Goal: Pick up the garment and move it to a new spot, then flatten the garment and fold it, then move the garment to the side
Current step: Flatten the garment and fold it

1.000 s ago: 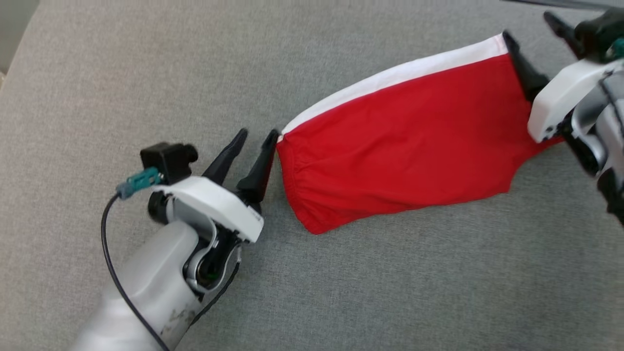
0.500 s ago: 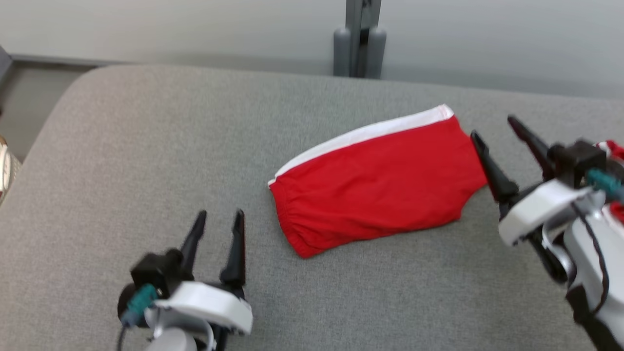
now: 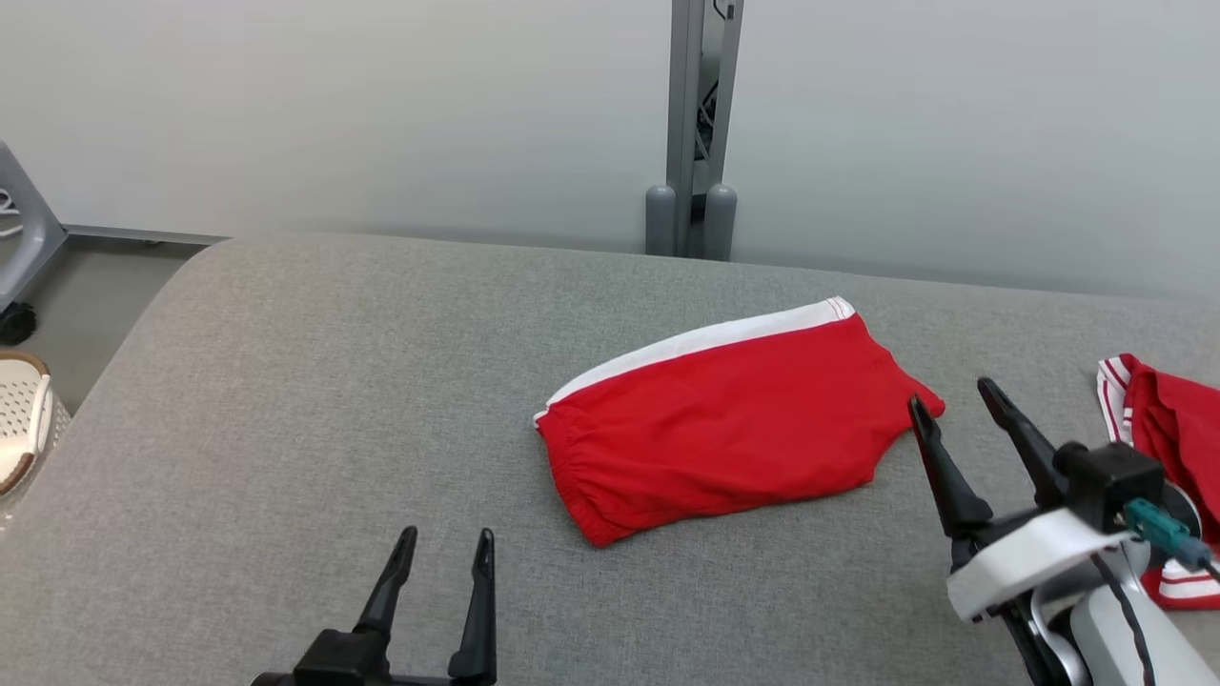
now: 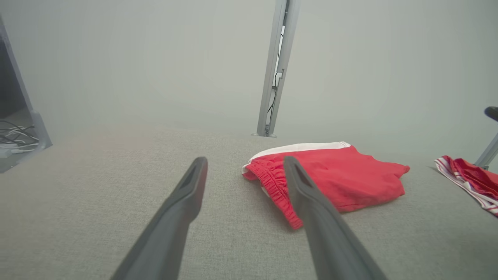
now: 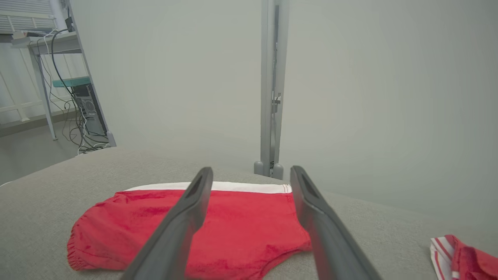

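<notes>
Red shorts [image 3: 724, 419], folded, on surface [image 3: 286, 400]. Left fingers [image 3: 479, 591], right fingers [image 3: 939, 467]: spread, empty. Risk: one-layer grip likely undoes fold in sideways move.

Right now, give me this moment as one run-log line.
red shorts folded, flat on grey cushion | left gripper: jaws open, empty | right gripper: jaws open, empty, beside shorts

The garment [image 3: 724, 438] was coloured red, edged in white; the cushion [image 3: 286, 429] grey; red-and-white stripes were seen on another cloth [image 3: 1168, 419].

left claw [image 3: 448, 534] drawn clear of garment [image 3: 724, 429], right claw [image 3: 949, 393] drawn back
</notes>
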`<state>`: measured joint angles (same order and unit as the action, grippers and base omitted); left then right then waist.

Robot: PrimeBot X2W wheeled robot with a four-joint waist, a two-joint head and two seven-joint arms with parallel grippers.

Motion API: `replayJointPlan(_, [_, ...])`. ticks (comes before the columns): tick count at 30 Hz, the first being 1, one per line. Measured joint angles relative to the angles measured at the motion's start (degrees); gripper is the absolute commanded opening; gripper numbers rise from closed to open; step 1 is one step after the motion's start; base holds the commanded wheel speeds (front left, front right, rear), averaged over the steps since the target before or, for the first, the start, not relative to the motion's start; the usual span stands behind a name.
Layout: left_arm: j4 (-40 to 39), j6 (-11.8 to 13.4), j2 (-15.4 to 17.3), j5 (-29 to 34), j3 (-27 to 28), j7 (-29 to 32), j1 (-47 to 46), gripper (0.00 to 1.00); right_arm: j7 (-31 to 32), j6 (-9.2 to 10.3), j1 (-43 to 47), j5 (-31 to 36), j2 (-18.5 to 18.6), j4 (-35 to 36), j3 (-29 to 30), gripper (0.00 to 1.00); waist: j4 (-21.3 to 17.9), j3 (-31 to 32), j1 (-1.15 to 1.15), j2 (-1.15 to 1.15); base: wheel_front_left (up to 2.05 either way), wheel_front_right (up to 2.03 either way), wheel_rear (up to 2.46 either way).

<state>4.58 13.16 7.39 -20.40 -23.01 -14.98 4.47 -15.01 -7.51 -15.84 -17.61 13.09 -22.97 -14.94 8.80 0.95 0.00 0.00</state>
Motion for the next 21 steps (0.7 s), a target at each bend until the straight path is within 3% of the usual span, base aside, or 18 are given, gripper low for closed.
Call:
replayJointPlan(13, [0.4,-2.6,-3.0,5.2,3.5,0.0,1.6,1.0,0.0,0.0,5.6,-0.2,-4.2,0.6,5.4,1.0,1.9,0.7,0.0,0.0,0.0,0.0,0.0])
replayJointPlan(17, [0.8,-3.6,-3.4,6.0,3.7,0.0,1.6,1.0,0.0,0.0,5.0,-2.7,-4.8,-2.6,7.0,1.0,2.2,0.0,0.0,0.0,0.0,0.0,0.0])
replayJointPlan(21, [1.0,-4.6,-3.8,6.8,3.4,0.0,1.7,1.0,-0.1,0.01,1.3,-6.4,-4.5,-10.1,8.8,1.0,2.8,-1.2,0.0,0.0,0.0,0.0,0.0])
